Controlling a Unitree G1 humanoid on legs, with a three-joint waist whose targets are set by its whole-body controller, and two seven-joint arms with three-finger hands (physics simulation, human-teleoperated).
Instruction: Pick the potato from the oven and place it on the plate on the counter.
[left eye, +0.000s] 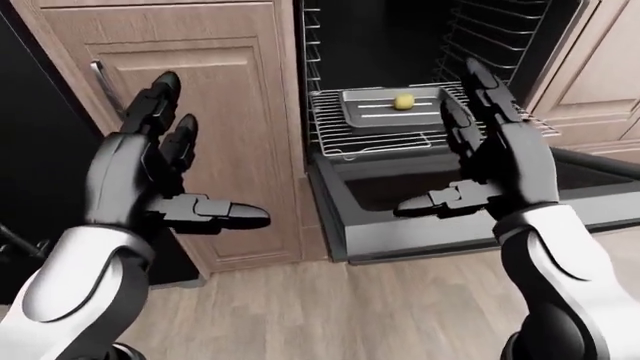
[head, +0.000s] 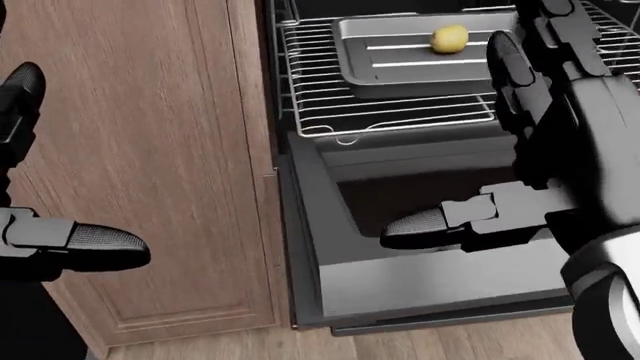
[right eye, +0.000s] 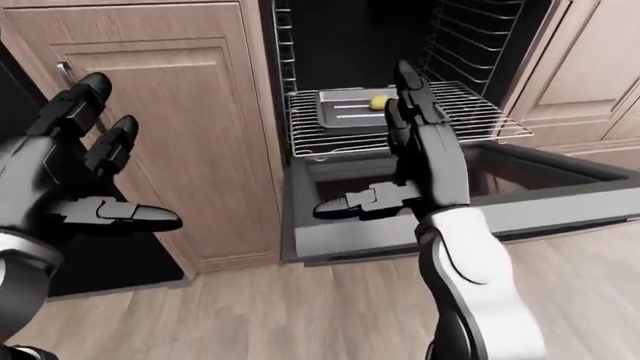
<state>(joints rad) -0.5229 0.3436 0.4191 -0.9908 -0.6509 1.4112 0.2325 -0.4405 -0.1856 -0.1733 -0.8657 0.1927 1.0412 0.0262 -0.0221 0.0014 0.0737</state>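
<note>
A yellow potato (head: 450, 38) lies in a grey baking tray (head: 400, 71) on the pulled-out wire rack (head: 330, 112) of the open oven, at the top of the head view. My right hand (left eye: 440, 146) is open with fingers close together. It is held upright over the lowered oven door (left eye: 420, 225), below and just right of the potato, not touching it. My left hand (left eye: 205, 161) is open and empty in front of the wooden cabinet at the left. No plate or counter shows in any view.
A tall wooden cabinet door (left eye: 220, 112) with a metal handle (left eye: 103, 86) stands left of the oven. A black appliance (left eye: 30, 172) fills the far left. More wooden cabinets (left eye: 600, 67) stand at the right. Wooden floor (left eye: 330, 307) lies below the oven door.
</note>
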